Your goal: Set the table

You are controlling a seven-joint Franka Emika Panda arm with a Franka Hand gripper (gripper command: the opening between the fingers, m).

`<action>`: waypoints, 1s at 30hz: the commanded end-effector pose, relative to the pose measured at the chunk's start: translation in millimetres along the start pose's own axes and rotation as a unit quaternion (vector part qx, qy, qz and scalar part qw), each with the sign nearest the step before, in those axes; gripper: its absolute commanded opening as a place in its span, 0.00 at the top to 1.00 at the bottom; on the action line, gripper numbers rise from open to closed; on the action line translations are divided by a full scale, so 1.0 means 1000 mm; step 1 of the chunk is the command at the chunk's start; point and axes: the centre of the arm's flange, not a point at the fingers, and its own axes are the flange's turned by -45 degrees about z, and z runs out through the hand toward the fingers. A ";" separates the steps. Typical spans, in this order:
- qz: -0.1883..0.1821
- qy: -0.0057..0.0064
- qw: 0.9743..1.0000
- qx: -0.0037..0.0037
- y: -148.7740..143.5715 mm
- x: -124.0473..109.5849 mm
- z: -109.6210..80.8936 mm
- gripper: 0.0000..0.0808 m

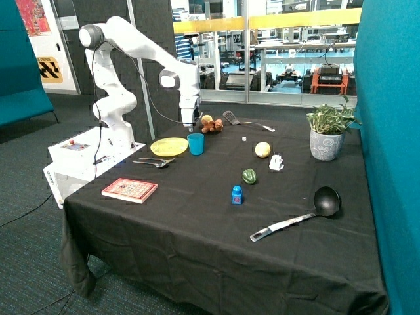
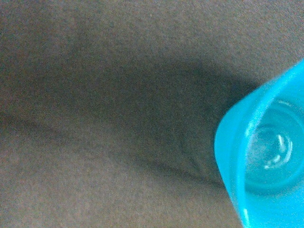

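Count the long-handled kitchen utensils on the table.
2, not counting the small cutlery by the yellow plate: a black ladle near the table's front edge, and a spatula at the back, beside the brown soft toy.

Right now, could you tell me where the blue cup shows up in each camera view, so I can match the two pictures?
Outside view: the blue cup stands upright on the table, beside the yellow plate, just below the gripper.
Wrist view: the blue cup fills one corner, seen from above into its empty inside.
Shared landmark: the black cloth of the table around the cup.
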 end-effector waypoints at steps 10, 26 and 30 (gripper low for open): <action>0.007 0.002 1.000 -0.001 0.017 -0.018 -0.008 0.46; -0.017 0.002 1.000 -0.001 0.008 0.002 -0.010 0.46; -0.023 0.002 1.000 -0.001 0.001 0.006 -0.011 0.46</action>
